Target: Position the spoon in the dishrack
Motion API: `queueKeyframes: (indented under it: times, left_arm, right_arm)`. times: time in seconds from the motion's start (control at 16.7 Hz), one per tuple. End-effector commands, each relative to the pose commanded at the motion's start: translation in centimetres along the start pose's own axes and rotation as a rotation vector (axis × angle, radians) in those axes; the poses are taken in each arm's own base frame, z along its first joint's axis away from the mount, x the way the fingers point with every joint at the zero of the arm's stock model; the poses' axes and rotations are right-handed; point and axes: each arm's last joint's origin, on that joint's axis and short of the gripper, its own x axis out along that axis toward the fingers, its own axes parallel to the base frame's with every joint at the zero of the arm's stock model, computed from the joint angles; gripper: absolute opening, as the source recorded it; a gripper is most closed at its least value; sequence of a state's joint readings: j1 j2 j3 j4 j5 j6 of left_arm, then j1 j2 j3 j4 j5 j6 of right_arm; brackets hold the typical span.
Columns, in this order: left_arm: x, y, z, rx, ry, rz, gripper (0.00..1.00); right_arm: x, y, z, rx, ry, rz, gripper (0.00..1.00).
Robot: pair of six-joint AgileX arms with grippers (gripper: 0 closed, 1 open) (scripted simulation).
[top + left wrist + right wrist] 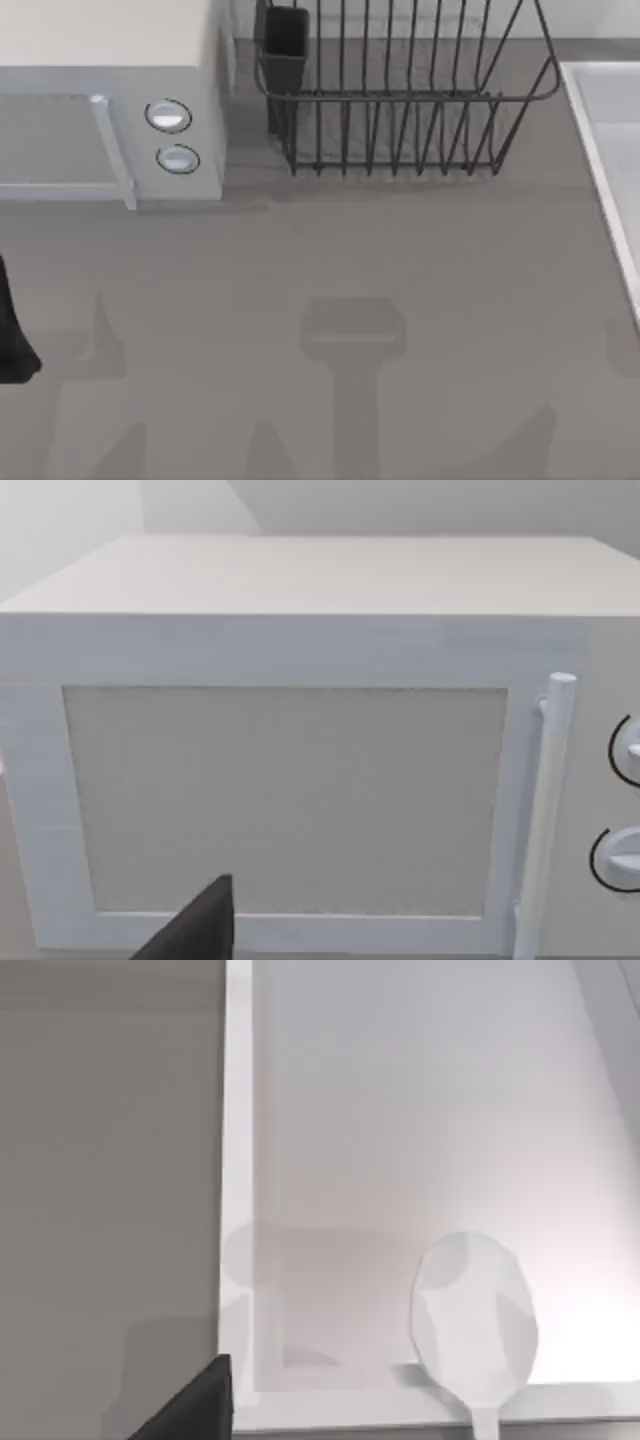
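The spoon [474, 1318] is pale grey. Its bowl lies over a white basin [400, 1110], and its handle crosses the basin's near rim and runs out of the picture. A dark part of my right gripper [196, 1408] shows beside that rim, apart from the spoon. The dishrack [400, 100], a dark wire basket with a dark utensil cup [285, 45] at its left corner, stands at the table's back middle. My left gripper [200, 928] hangs in front of the microwave's door, and a dark piece of the left arm [12, 335] sits at the table's far left edge.
A white microwave [110, 90] with two round knobs [168, 116] and a bar handle [545, 810] stands at the back left, close beside the dishrack. The white basin's rim [600, 150] runs along the right edge. Bare grey tabletop [330, 260] spreads in front.
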State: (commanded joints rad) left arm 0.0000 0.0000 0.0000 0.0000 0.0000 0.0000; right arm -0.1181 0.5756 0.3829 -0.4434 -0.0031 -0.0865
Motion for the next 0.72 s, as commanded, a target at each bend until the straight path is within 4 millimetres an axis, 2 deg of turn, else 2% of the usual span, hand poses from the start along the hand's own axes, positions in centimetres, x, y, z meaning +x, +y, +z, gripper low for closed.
queueKeyframes:
  times: [0.36,0.54,0.72]
  left_arm:
    - [0.0,0.0,0.0,0.000,0.000,0.000,1.00]
    - [0.0,0.0,0.0,0.000,0.000,0.000,1.00]
    - [0.0,0.0,0.0,0.000,0.000,0.000,1.00]
  right_arm:
    - [4.0,-1.9,3.0,0.007,0.586,0.016,1.00]
    - [5.6,-2.9,4.0,0.023,0.769,0.040,1.00]
    - [6.7,-3.4,4.5,0.034,0.865,0.057,1.00]
